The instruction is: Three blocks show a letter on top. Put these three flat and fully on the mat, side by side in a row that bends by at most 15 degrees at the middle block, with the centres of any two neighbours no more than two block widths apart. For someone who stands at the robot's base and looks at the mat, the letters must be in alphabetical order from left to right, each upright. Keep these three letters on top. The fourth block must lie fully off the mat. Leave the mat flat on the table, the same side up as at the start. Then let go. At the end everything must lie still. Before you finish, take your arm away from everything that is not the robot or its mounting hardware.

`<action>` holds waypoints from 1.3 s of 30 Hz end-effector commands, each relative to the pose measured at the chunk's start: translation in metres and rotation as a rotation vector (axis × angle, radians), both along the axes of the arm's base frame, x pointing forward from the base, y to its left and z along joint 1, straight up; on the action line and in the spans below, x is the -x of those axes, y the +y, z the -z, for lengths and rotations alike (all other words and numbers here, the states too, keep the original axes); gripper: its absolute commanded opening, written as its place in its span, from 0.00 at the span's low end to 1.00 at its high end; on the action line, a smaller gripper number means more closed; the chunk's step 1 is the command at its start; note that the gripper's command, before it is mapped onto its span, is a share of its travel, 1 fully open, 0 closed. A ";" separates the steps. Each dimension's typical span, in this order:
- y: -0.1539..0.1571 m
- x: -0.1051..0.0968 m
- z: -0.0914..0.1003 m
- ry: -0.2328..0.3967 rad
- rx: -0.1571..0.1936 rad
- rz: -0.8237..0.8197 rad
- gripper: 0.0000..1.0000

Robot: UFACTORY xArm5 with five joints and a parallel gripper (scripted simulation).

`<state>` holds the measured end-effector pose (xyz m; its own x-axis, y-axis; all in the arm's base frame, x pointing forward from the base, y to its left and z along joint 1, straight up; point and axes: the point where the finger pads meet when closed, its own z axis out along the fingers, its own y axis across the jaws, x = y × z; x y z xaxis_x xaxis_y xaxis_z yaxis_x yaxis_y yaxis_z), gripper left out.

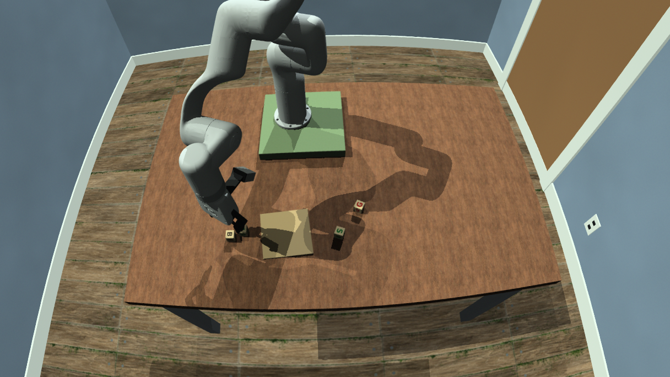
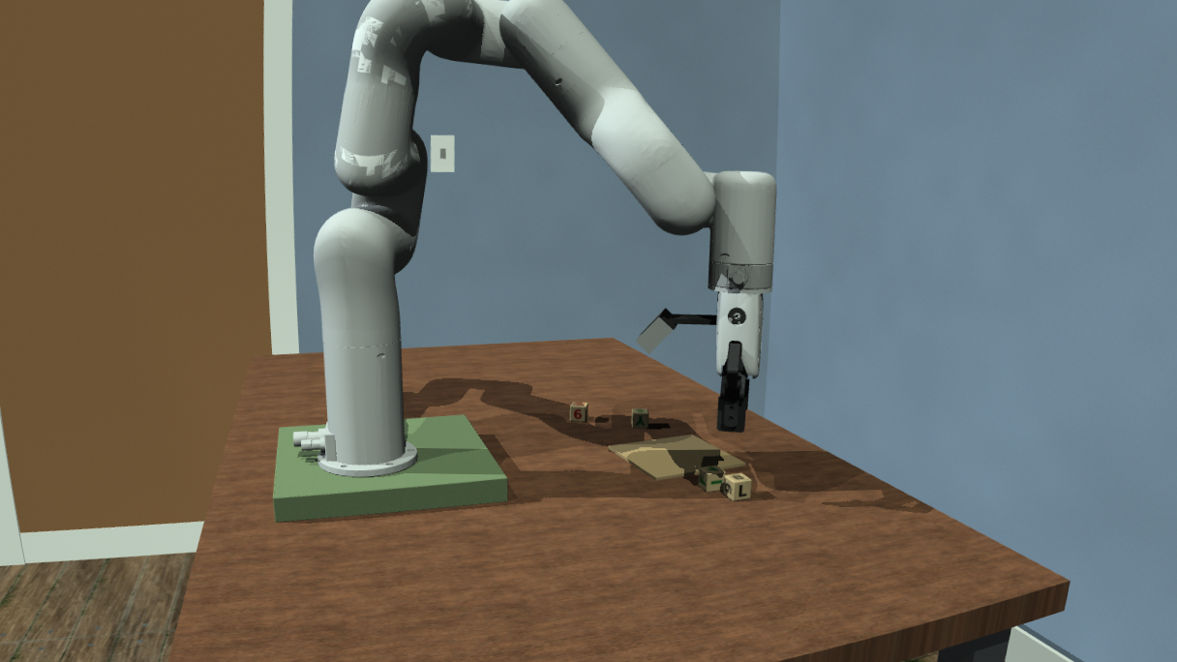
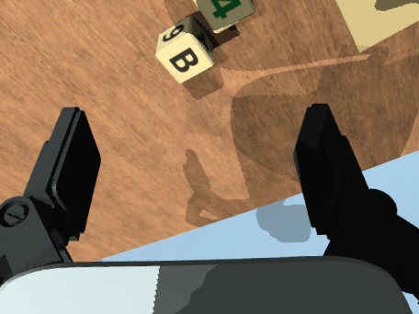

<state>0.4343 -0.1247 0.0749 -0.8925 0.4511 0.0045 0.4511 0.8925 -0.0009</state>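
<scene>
Black two-finger gripper hangs spread wide, grasping nothing, above the brown wooden table. Cream cube showing B sits close to the greenish cube showing 4.

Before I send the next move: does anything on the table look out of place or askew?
Nothing is tipped or damaged. The mat lies flat, bearing no blocks. B and the 4 block sit close together beside it, S and G opposite.

High top view facing the base, side exterior view, close wrist view, all sharing the mat corner.
</scene>
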 end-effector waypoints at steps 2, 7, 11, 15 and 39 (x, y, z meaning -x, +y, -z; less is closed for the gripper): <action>-0.002 -0.002 -0.001 -0.003 0.001 0.170 1.00; -0.004 -0.003 0.000 -0.003 0.002 0.325 1.00; -0.005 -0.004 0.000 -0.003 0.002 0.420 1.00; -0.006 -0.004 0.000 -0.003 0.002 0.544 1.00; -0.011 -0.007 0.002 -0.002 0.004 1.007 1.00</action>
<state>0.4398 -0.1355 0.0716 -0.1032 0.9947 0.0019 0.9946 0.1032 -0.0045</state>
